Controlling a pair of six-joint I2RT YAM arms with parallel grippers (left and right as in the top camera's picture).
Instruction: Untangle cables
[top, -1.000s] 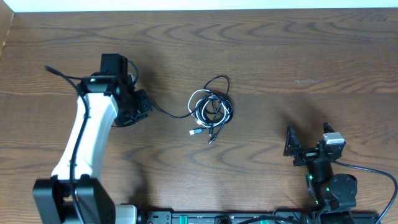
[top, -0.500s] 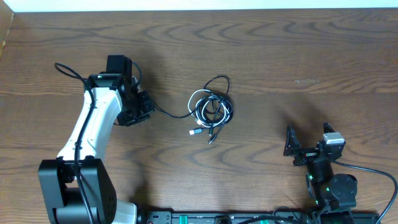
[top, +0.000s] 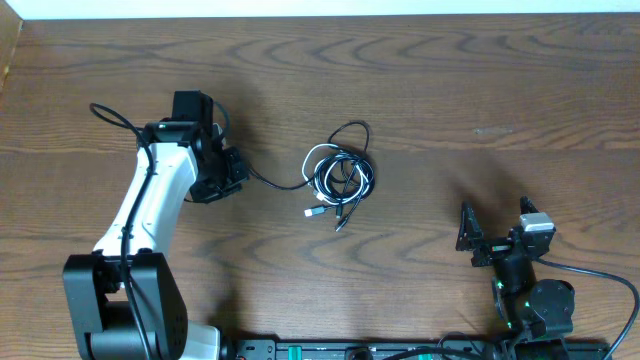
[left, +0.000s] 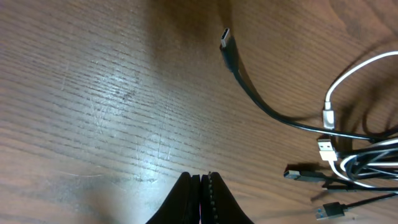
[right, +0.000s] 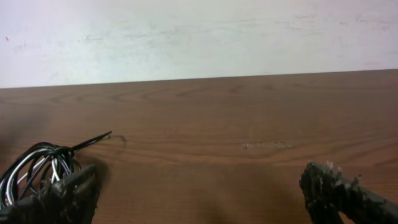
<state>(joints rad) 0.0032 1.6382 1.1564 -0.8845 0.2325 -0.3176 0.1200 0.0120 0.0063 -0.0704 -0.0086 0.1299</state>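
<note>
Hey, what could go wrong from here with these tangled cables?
The left hand is shut and empty, so it may shove the black cable's loose plug instead of gripping it. Pulling that cable could drag or tighten the bundle, since the open right hand sits far off, pinning nothing.

Black and white cables (top: 340, 177) lie coiled, tangled mid-table.

Left pincer (left: 201, 178) closed, right pincer (top: 497, 223) spread
</note>
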